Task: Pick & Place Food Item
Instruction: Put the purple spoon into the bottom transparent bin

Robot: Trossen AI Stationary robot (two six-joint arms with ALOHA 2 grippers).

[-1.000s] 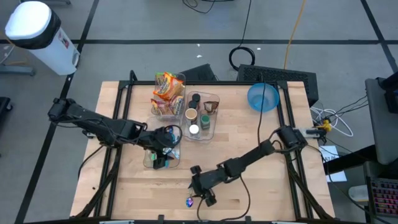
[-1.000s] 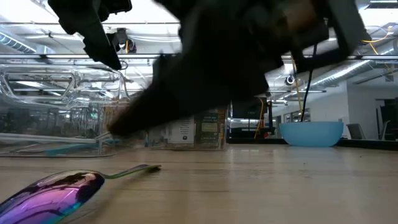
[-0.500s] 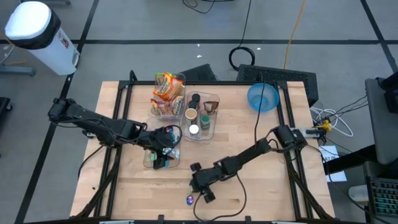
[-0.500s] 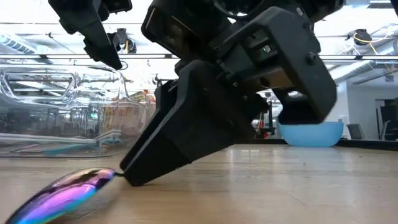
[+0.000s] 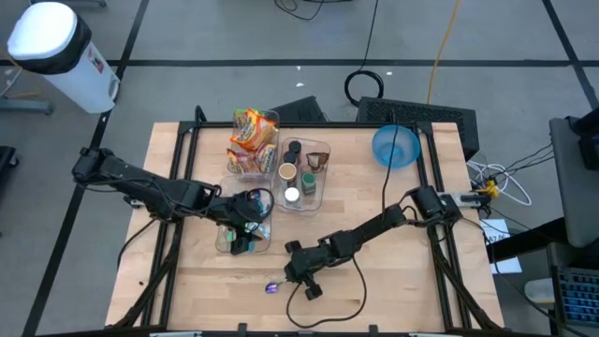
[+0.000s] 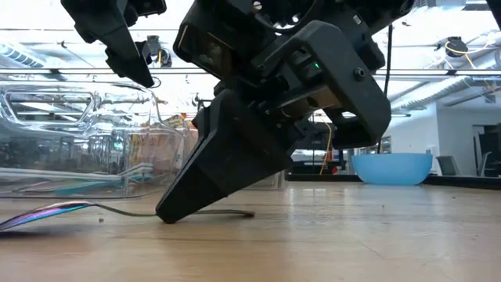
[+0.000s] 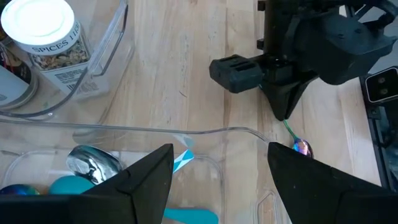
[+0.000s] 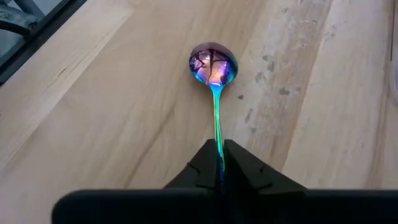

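The right gripper (image 5: 287,277) was down at the front of the bench (image 5: 393,281), its fingers (image 8: 239,165) pressed together on the handle of a rainbow-coloured spoon (image 8: 214,81). The spoon's bowl lay on the wood just ahead of the fingertips. The left gripper (image 5: 245,236) hung with fingers apart over a clear tray (image 5: 225,243) holding other spoons. Behind that tray stood a bin of snack packets (image 5: 251,140), a bin of spice jars (image 5: 301,173) and a blue bowl (image 5: 395,147).

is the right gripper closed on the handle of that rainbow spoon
Yes, the right gripper has its fingers pinched together on the handle of the iridescent spoon, which lies on the table.
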